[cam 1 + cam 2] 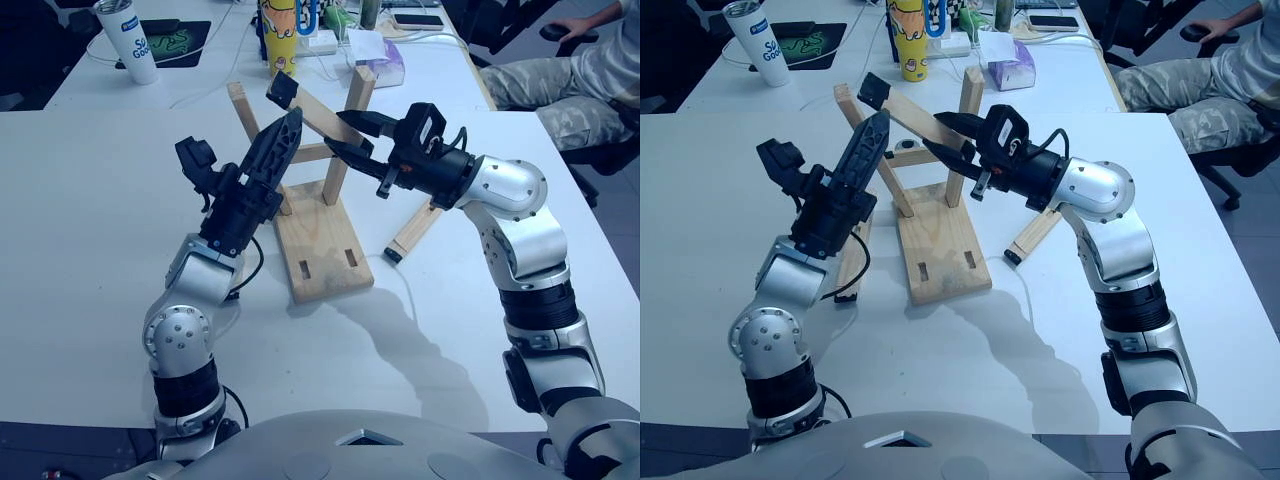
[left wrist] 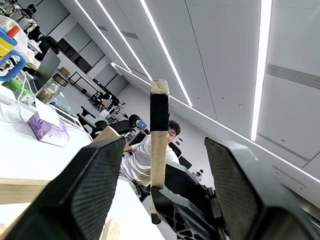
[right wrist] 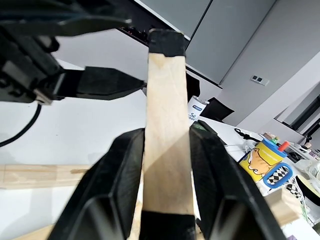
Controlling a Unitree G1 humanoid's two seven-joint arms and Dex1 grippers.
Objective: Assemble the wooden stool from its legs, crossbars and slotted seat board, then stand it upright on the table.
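Note:
The slotted seat board (image 1: 325,265) lies flat mid-table. Two legs (image 1: 243,110) (image 1: 355,100) stand up from its far end, joined by a crossbar (image 1: 312,152). My right gripper (image 1: 335,130) is shut on a second crossbar (image 1: 310,108) with black tips, held slanted above that frame; the right wrist view has this crossbar (image 3: 165,100) clamped between the fingers. My left gripper (image 1: 290,125) is open just left of it, its fingers (image 2: 95,185) standing either side of the crossbar's tip (image 2: 159,140) without touching. One loose leg (image 1: 418,228) lies on the table under the right arm, another (image 1: 852,262) beside the left arm.
A second table behind carries a tumbler (image 1: 130,40), a yellow cup (image 1: 280,35) and a tissue box (image 1: 378,65). A person (image 1: 580,70) sits at the back right. Bare white table (image 1: 90,230) spreads to the left and front.

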